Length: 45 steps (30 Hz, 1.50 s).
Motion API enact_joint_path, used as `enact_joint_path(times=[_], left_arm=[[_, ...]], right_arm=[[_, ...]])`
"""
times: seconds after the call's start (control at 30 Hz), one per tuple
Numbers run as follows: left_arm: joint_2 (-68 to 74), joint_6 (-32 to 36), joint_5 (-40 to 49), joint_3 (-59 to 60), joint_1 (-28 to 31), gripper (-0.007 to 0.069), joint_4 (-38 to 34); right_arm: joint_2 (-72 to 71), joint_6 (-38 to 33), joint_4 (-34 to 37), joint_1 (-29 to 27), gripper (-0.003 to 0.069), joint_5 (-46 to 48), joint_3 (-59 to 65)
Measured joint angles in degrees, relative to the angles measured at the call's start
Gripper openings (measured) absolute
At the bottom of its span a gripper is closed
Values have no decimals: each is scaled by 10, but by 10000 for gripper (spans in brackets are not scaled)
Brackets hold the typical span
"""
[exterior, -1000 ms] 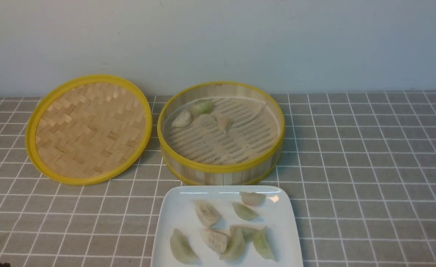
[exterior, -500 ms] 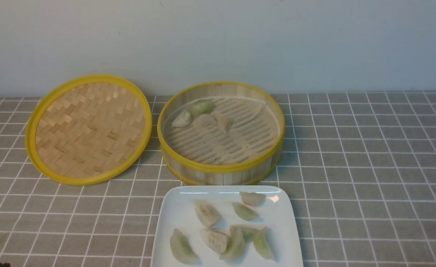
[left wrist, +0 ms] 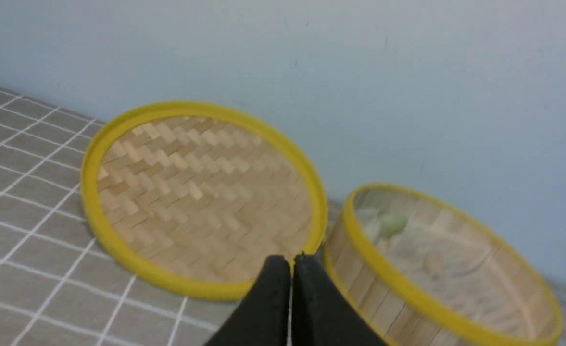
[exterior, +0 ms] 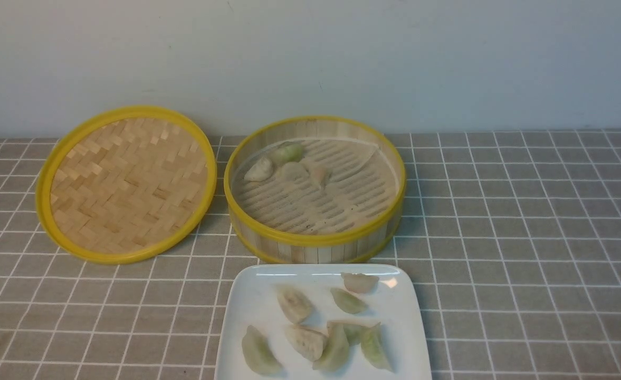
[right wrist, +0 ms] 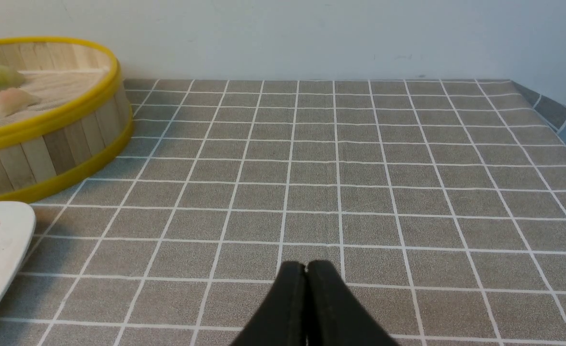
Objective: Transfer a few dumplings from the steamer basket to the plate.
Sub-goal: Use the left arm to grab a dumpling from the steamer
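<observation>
While my left gripper [left wrist: 291,262] and right gripper [right wrist: 306,269] sit pinched shut on nothing, with several dumplings [exterior: 294,304] on the plate [exterior: 247,316] and a few huddled against the steamer basket's [exterior: 315,240] far wall, I fear a reach in could clip its rim and shove it.

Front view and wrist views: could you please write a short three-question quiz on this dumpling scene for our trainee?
1. True or false: the flat woven bamboo lid with the yellow rim sits on top of the round bamboo steamer basket.
2. Where do more of the small pleated dumplings lie? A) in the basket B) on the glossy white rounded-square plate C) equal numbers in both
3. Fill in: the left gripper and the right gripper are both ____ and hold nothing.
Key: 1 false, it lies beside the basket, on the robot's left. 2 B. 3 shut.
</observation>
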Motion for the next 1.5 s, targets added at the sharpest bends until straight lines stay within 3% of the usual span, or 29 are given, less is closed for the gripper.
enact_joint_path(times=[0.23, 0.27, 0.4, 0.53, 0.67, 0.97, 1.2, 1.5], left_arm=[[0, -42, -176, 0, 0, -5, -19], [1, -75, -221, -6, 0, -5, -22], [52, -126, -196, -88, 0, -5, 1], [175, -142, -74, -227, -1, -5, 85], [381, -134, 154, -461, -37, -5, 196], [812, 52, 587, -825, -153, -5, 228], [1020, 133, 662, -978, -195, -5, 198], [1223, 186, 694, -1212, -173, -5, 133]], right_arm=[[0, 0, 0, 0, -15, 0, 0], [0, 0, 0, 0, -15, 0, 0], [0, 0, 0, 0, -15, 0, 0], [0, 0, 0, 0, -15, 0, 0], [0, 0, 0, 0, -15, -1, 0], [0, 0, 0, 0, -15, -1, 0], [0, 0, 0, 0, -15, -1, 0], [0, 0, 0, 0, -15, -1, 0]])
